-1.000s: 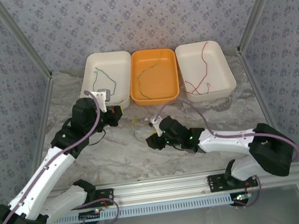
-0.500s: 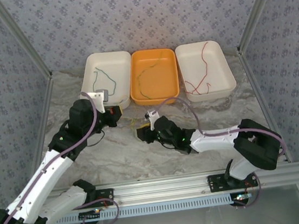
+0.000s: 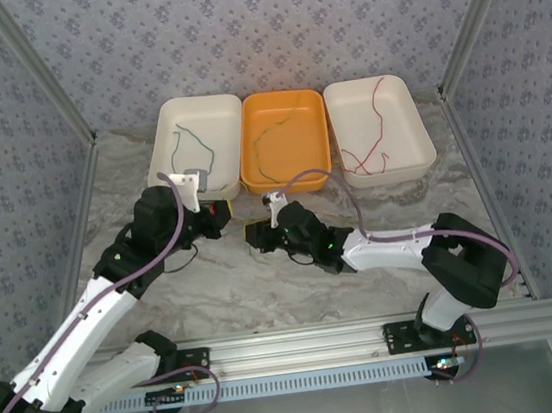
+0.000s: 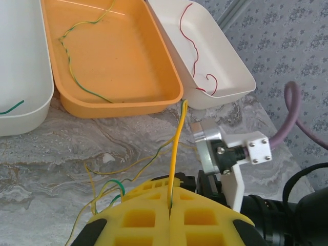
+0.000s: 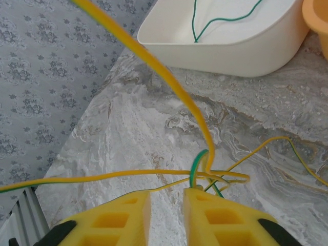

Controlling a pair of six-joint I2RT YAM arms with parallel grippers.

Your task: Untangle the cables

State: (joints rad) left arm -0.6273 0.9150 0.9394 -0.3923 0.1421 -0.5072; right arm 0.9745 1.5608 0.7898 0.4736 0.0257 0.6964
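Left yellow-padded gripper (image 4: 170, 207) was pressed together, pinching a thin yellow-green wire (image 4: 176, 148). Right yellow-padded gripper (image 5: 166, 205) was slightly spread, with knotted yellow and green wires (image 5: 205, 171) just off its tips. Both were mid grey marbled table (image 3: 216, 294), toward the far edge.

This looks like a robot lab, with a small test booth built for trying things out. The left arm (image 3: 88, 315) and the right arm (image 3: 392, 250), both white, are bolted to a metal rail (image 3: 303, 342) at the near edge of the counter (image 3: 236, 292). Metal posts (image 3: 44, 72) stand at the sides. The walls (image 3: 264, 27) have grey paper with little flowers. Along the far edge three trays sit in a neat row: a white tray (image 3: 200, 98), an orange tray (image 3: 282, 93) and another white tray (image 3: 361, 81). Each tray holds thin cables (image 4: 196, 51) of one colour.
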